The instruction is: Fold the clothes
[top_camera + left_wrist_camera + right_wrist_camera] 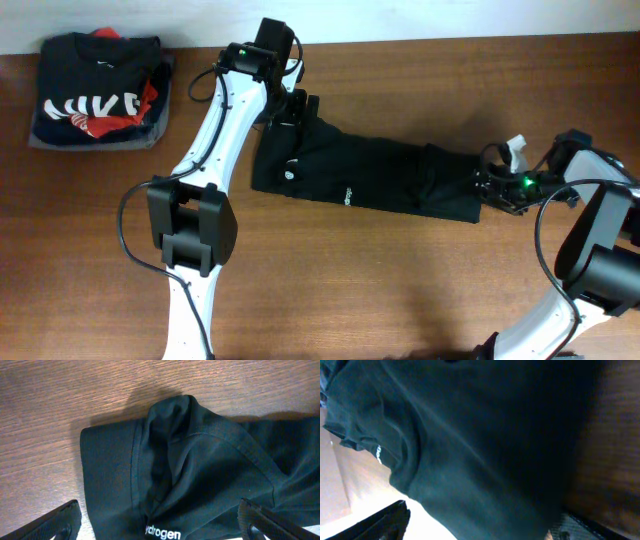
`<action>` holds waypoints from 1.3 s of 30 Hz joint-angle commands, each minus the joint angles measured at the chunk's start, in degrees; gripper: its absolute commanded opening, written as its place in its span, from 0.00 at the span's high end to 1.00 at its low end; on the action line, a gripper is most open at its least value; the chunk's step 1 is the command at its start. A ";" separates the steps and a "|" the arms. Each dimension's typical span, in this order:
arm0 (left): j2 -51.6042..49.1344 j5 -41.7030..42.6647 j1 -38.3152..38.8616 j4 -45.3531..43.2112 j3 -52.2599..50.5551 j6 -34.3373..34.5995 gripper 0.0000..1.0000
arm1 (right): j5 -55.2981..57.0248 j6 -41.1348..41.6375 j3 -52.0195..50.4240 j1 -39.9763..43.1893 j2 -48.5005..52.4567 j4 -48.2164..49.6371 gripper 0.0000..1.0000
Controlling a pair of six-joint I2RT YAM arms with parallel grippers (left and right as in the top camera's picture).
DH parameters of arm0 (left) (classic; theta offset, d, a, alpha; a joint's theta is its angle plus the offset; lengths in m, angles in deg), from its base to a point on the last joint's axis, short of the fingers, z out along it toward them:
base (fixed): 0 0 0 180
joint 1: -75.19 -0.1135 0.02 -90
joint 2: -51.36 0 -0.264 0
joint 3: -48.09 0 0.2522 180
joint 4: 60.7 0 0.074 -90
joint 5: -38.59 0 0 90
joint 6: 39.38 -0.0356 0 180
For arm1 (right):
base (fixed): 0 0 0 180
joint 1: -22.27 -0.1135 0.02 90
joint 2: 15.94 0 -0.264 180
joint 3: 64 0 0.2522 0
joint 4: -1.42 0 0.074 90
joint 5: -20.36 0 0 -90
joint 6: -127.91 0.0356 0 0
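The wooden table (400,290) fills the overhead view. The two arms come in from its near edge, one on each side. The clothes (380,180), a single black garment, lie flat across the middle of the table as a long band, wider at the left end and bunched in soft ridges there. A stack of folded tops (100,90), black with white letters and red print over grey, sits well apart in the far left corner. The left gripper (292,112) hovers over the garment's left end, jaws spread wide and holding nothing. The right gripper (487,185) is at the garment's right end, jaws also wide, with fabric spanning between its fingers (380,522). Small white lettering (162,534) marks the cloth.
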 commanded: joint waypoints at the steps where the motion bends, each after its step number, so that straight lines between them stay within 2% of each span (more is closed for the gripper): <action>1: -0.74 0.02 -0.35 0.07 -0.22 -0.94 0.01 | 0.87 2.16 -2.32 -2.36 0.46 2.27 0.09; 4: -0.74 0.02 -0.35 0.07 -0.22 -0.94 0.01 | 1.01 3.10 -2.38 -3.26 0.46 3.93 0.10; 6: -0.74 0.02 -0.35 0.07 -0.22 -0.94 0.01 | 0.94 3.85 -2.38 -3.63 0.46 5.03 0.14; 11: -0.74 0.02 -0.35 0.09 -0.22 -0.94 0.01 | 1.42 4.79 -2.38 -3.80 0.46 5.38 0.51; 12: -0.74 0.02 -0.35 0.09 -0.22 -0.94 0.01 | 1.42 4.81 -2.38 -3.80 0.46 5.42 0.54; 16: -0.74 0.02 -0.35 0.22 -0.22 -0.94 0.01 | 1.84 7.28 -2.36 -3.80 0.46 6.88 0.79; 20: -0.74 0.02 -0.33 0.28 -0.22 -0.94 0.01 | 8.04 11.43 -1.40 -3.58 0.44 7.23 0.96; 23: -0.74 0.02 -0.35 0.39 -0.22 -0.94 0.01 | 12.39 12.74 0.85 -2.71 0.20 5.22 0.96; 32: -0.74 0.00 -0.35 0.50 -0.22 -0.94 0.01 | 29.44 15.13 16.17 0.31 0.09 -10.56 0.96; 39: -0.74 0.02 -0.35 0.48 -0.22 -0.94 0.01 | 41.94 17.57 24.35 -4.37 0.09 -17.66 0.96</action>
